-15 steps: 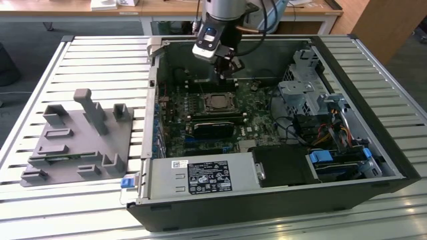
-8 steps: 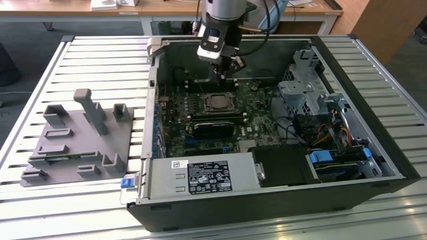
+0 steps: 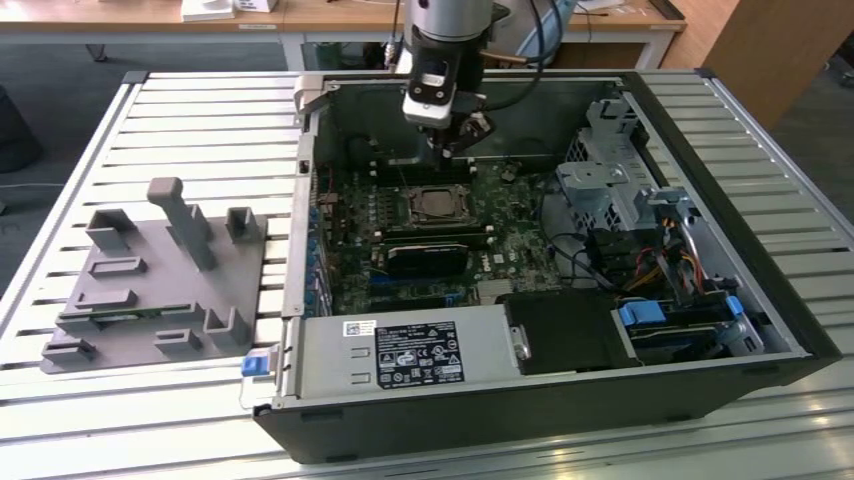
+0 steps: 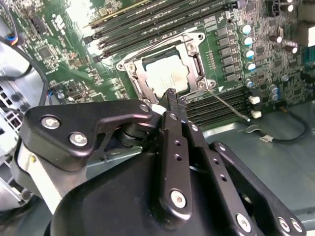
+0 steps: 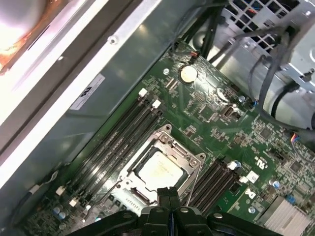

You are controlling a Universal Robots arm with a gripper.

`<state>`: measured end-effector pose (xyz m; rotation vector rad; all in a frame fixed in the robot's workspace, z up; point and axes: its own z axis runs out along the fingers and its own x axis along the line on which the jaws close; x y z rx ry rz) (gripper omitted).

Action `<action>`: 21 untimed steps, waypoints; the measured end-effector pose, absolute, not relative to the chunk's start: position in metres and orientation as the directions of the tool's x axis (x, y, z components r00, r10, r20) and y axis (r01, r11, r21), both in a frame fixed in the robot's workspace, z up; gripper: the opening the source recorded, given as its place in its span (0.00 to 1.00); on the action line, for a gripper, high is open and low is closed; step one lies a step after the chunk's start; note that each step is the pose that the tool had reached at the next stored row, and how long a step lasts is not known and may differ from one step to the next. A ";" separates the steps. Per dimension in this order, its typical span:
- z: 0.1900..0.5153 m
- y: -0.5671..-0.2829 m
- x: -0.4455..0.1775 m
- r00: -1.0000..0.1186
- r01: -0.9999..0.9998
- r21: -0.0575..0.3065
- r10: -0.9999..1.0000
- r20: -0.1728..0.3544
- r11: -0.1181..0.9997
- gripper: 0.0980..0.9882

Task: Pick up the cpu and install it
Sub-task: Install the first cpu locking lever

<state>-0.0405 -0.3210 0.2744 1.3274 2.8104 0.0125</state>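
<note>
The cpu (image 5: 160, 170) lies flat in the socket frame (image 5: 194, 160) on the motherboard (image 5: 221, 113), metal top facing up; being square, it has no clear long axis. The gripper (image 4: 171, 94) hangs just above it with fingers pressed together, holding nothing. The retention lever (image 4: 227, 104) seems unlatched, so the chip could shift if knocked.

I see even daylight on the tabletop (image 3: 200, 130); glare burns one corner of the first wrist view, and the near pincer (image 4: 170, 96) looks soft
</note>
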 end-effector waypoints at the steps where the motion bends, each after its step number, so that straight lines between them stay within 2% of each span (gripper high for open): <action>1: 0.274 -0.321 -0.040 -0.643 0.765 0.022 0.766 -0.027 0.643 0.01; 21: 0.274 -0.321 -0.041 -0.839 0.543 0.022 0.544 -0.027 0.839 0.01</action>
